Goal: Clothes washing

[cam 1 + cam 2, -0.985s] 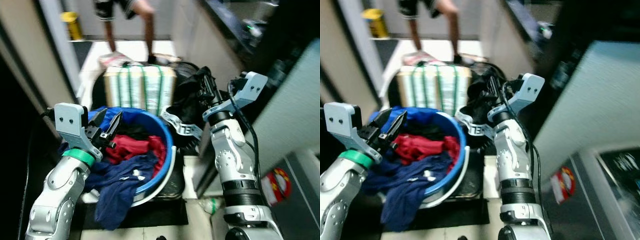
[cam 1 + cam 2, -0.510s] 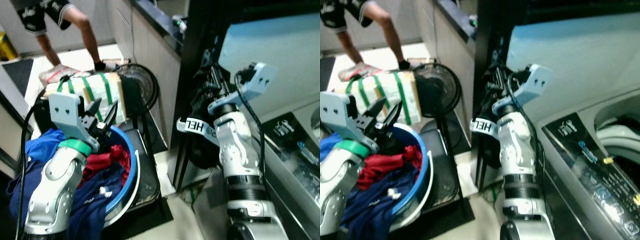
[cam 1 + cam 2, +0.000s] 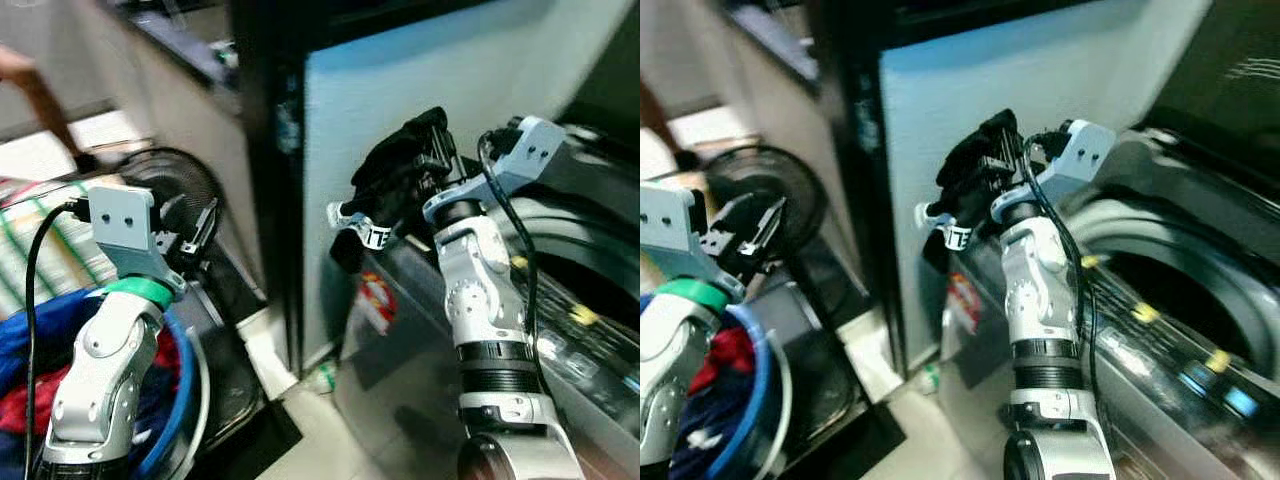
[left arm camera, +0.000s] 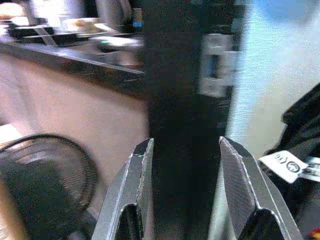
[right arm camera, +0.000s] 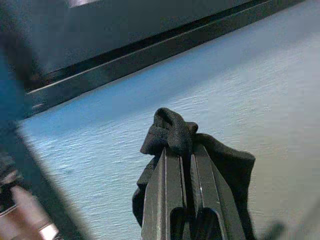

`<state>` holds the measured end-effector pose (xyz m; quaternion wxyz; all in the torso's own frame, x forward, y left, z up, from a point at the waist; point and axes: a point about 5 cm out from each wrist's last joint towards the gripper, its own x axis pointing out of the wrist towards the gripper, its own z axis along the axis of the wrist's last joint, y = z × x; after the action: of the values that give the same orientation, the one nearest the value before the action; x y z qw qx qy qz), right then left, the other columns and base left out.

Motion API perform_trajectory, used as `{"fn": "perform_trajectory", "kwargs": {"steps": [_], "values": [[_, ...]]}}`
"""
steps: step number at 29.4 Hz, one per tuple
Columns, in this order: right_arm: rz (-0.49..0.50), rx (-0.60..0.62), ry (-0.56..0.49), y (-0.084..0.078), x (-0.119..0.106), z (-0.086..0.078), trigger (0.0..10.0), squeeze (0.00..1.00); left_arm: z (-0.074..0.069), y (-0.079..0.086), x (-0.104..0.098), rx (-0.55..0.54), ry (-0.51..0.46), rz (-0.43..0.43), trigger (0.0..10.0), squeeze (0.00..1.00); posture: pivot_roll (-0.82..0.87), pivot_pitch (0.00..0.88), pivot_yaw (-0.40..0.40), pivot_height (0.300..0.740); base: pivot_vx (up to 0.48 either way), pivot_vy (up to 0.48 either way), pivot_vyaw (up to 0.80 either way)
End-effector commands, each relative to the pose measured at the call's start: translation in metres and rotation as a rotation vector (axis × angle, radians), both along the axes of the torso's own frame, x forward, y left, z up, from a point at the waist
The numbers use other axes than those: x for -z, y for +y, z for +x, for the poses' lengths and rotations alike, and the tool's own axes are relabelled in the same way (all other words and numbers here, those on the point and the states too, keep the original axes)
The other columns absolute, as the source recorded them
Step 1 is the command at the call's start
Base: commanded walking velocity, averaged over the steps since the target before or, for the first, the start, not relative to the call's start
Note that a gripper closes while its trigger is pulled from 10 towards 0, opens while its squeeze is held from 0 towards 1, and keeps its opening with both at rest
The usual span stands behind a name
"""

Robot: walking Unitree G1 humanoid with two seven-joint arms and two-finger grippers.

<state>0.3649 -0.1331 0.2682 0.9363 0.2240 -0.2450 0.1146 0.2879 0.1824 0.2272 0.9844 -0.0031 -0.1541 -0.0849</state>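
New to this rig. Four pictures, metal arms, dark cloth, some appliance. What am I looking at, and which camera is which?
It is a humanoid robot doing laundry. The two wide pictures come from a stereo camera on its head, looking forward and down, so they show one scene twice. The other two come from cameras on each wrist, looking along that gripper's two black fingers.

The right gripper is raised and shut on a bunched black garment with a white lettered band; the right wrist view shows the cloth pinched between its fingers. To its right is the round opening of a grey top-loading washing machine.

The left gripper is open and holds nothing. Below it sits a blue plastic basin of red and navy clothes. A round black fan stands behind, beside a dark upright post.
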Motion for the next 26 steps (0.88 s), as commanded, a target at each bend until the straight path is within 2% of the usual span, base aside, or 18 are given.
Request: {"fn": "perform_trajectory", "kwargs": {"steps": [1, 26], "values": [[0.000, -0.014, 0.003, 0.0036, -0.0014, 0.0012, 10.0, 0.00, -0.0004, 0.0017, 0.0003, -0.013, 0.008, 0.009, 10.0, 0.00, 0.15, 0.054, 0.054, 0.740, 0.000, 0.000, -0.80], [-0.003, -0.019, 0.009, 0.0052, 0.0013, 0.0015, 10.0, 0.00, -0.0035, 0.0035, 0.0025, -0.021, 0.024, 0.000, 10.0, 0.00, 0.16, 0.027, 0.044, 0.740, 0.000, 0.000, -0.80]]}}
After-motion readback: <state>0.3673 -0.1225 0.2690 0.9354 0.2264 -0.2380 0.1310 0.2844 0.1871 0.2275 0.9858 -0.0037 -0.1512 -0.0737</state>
